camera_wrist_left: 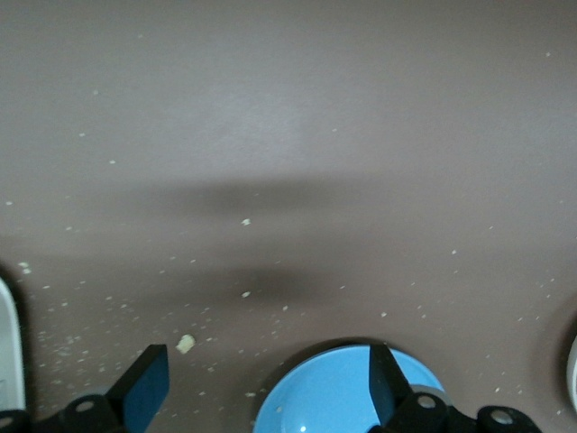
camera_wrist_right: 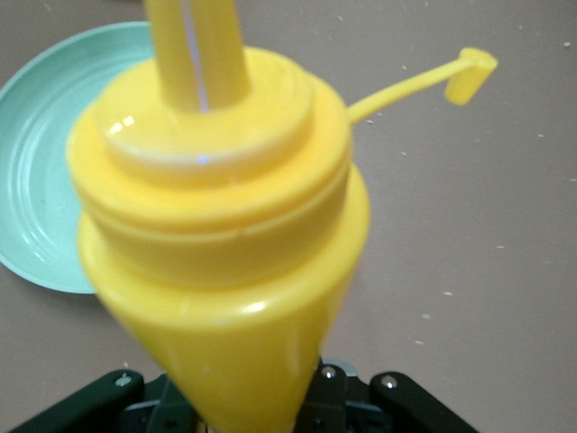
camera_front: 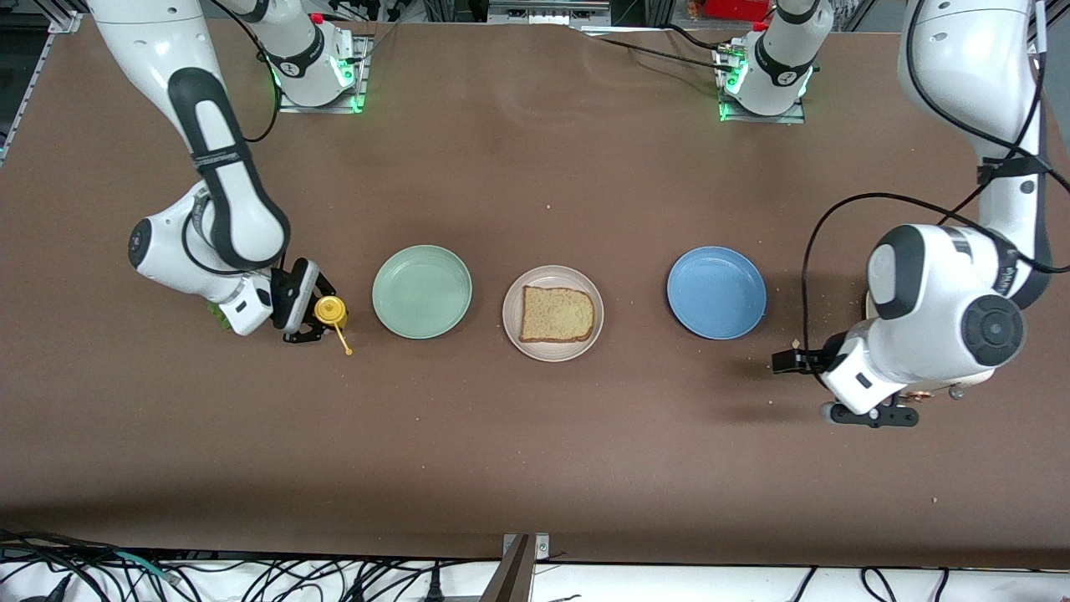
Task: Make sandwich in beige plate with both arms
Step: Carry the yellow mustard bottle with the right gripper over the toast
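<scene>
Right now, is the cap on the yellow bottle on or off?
Off. In the right wrist view the yellow bottle has a bare nozzle, and its cap dangles aside on a thin tether. The right gripper is around the bottle.

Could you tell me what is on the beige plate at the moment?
One bread slice lies flat on the beige plate. Nothing is on the slice; whatever lies under it is covered.

The flat brown table, speckled with pale crumbs, carries 3 round shallow plates in a row: a mint green plate toward the right arm's end, a pale beige plate in the middle, and a blue plate toward the left arm's end.
</scene>
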Robot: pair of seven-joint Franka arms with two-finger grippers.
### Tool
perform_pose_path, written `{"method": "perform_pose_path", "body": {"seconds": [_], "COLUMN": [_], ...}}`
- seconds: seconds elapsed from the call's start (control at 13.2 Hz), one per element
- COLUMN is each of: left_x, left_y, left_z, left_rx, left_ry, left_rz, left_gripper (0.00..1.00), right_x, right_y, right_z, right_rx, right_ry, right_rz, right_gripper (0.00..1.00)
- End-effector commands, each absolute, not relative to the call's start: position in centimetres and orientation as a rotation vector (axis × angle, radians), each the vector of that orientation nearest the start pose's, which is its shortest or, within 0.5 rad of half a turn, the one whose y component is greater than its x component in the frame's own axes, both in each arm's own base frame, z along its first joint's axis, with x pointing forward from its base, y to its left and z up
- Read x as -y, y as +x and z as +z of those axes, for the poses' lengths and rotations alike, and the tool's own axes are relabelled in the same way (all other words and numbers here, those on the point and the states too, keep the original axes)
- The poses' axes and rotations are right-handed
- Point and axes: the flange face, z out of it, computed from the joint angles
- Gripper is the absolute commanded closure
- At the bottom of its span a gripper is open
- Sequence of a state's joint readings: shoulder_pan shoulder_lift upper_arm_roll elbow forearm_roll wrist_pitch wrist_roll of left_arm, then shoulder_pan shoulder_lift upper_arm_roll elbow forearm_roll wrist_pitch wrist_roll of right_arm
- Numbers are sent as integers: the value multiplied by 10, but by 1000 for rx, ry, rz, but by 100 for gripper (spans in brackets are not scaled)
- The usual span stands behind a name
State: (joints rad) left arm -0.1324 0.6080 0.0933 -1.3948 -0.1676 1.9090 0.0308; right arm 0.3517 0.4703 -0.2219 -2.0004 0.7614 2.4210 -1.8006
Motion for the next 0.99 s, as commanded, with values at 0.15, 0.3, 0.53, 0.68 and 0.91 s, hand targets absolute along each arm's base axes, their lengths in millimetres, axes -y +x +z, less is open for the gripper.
{"method": "perform_pose_path", "body": {"seconds": [0.15, 0.3, 0.53, 0.68, 0.91], "left_x": [11, -17, -30, -35, -48], "left_y": [699, 698, 696, 691, 683], "left_z": [370, 381, 383, 393, 415], "left_rx": [-163, -200, -185, -243, -262], "left_ry": [-3181, -3136, -3133, -3077, -3058], "left_rz": [172, 151, 161, 196, 201], "left_gripper": [1, 1, 1, 1, 1], "right_x": [-132, -168, -228, -267, -329], "right_y": [611, 612, 594, 576, 559], "right_z": [249, 256, 259, 253, 254], "right_rx": [1845, 1905, 1969, 2053, 2181], "right_ry": [-2349, -2429, -2548, -2625, -2777], "right_rz": [-221, -132, -39, 26, 170], "right_gripper": [100, 100, 100, 100, 100]}}
